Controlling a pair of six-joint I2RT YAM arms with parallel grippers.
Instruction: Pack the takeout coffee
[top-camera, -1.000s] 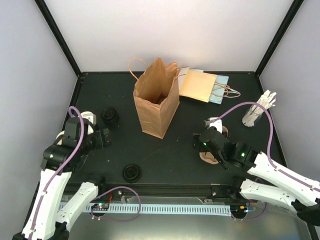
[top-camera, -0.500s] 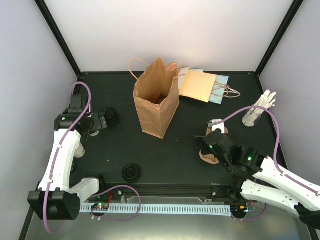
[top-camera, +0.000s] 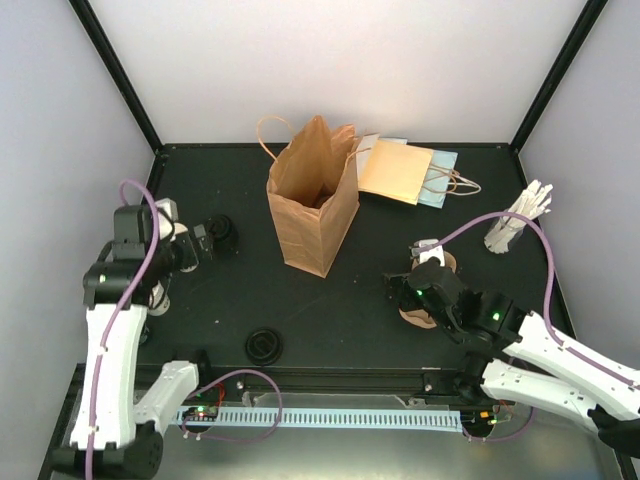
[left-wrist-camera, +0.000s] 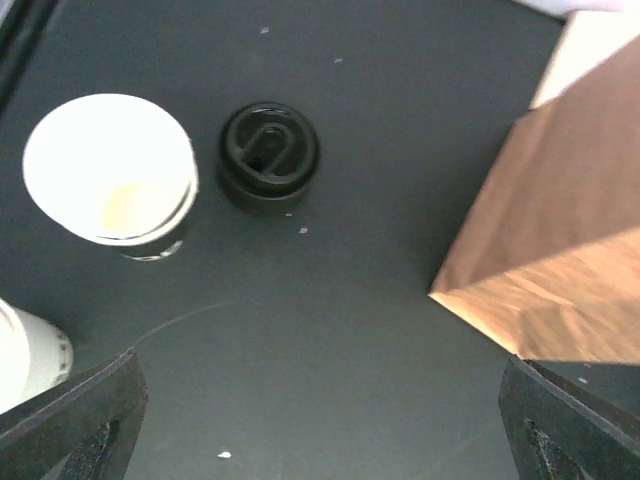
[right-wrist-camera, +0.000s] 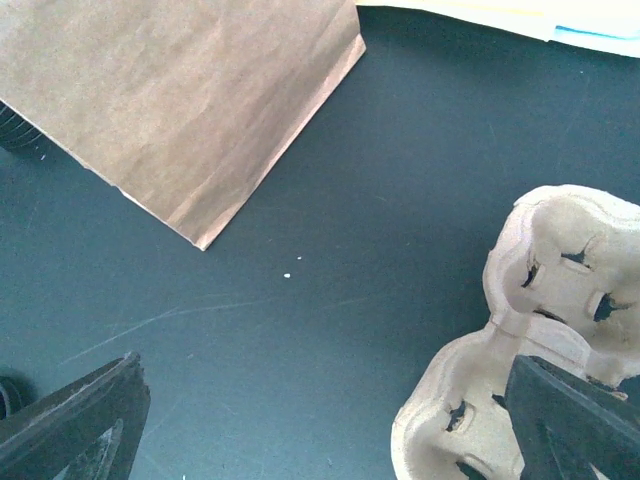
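Left wrist view: the left gripper (left-wrist-camera: 320, 366) stands spread wide with nothing between its fingers, and beyond it one paper cup (left-wrist-camera: 110, 170) stands upright and uncovered, a black lid (left-wrist-camera: 268, 157) just beside it. The second cup (left-wrist-camera: 25, 350) sits at the left frame edge (partly cut off). The right gripper (right-wrist-camera: 325, 368) is equally wide and empty, with the pulp carrier (right-wrist-camera: 540, 330) near it and the brown paper bag (right-wrist-camera: 180, 100) farther out.
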